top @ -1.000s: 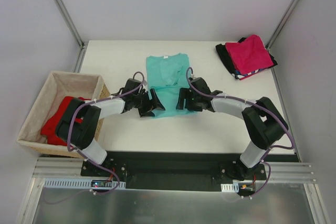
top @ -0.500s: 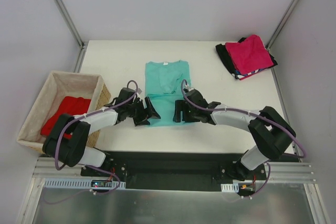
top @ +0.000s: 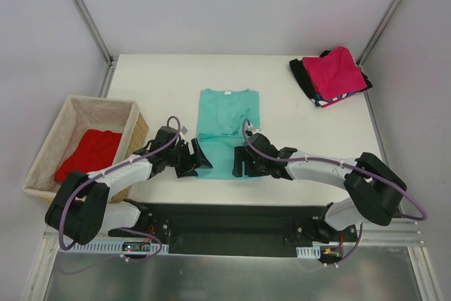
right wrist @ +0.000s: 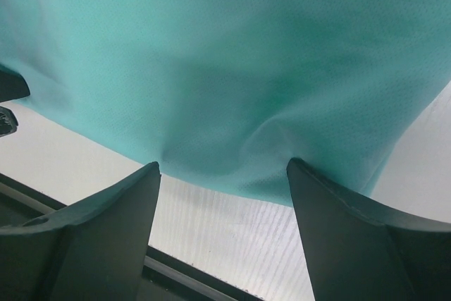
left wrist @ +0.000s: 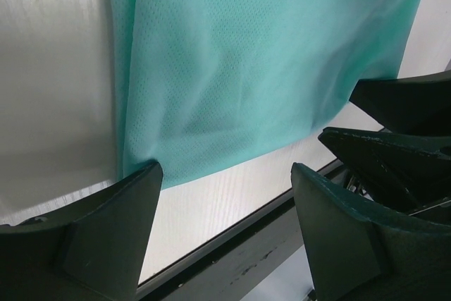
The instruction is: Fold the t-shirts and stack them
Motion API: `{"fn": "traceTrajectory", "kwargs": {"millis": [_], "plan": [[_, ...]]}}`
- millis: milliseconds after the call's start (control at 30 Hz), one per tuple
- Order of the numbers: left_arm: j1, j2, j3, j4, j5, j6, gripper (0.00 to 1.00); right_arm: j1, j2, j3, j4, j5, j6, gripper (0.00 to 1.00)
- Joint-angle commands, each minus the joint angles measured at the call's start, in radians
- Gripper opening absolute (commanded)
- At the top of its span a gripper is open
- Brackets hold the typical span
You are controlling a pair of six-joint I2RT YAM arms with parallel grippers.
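Though near, basket (top: 99, 109) off teal t-shirt (top: 227, 114)

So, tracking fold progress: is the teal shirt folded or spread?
Partly folded: teal shirt is a narrow rectangle, sleeves tucked in, full length.

One teal t-shirt (top: 227, 121), one red t-shirt (top: 90, 153), three stacked t-shirts (top: 332, 75), one basket (top: 48, 144), two end effectors, left (top: 200, 158) and right (top: 240, 162)
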Motion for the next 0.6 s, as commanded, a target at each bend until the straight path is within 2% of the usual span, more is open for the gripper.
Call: {"fn": "traceTrajectory", "kwargs": {"millis": [0,367,567], "plan": [[-0.011,-0.050,-0.049,-0.088,-0.060,-0.003,0.76,0.046,-0.015,-0.045,-0.113,0.054,0.061,0.78],[-0.040,-0.127,-0.050,-0.125,-0.070,-0.021,0.76,0.134,-0.076,-0.030,-0.190,0.129,0.115,0.78],[-0.047,-0.159,0.085,-0.212,-0.056,0.020,0.78,0.137,-0.179,0.099,-0.371,0.215,0.074,0.79]]}}
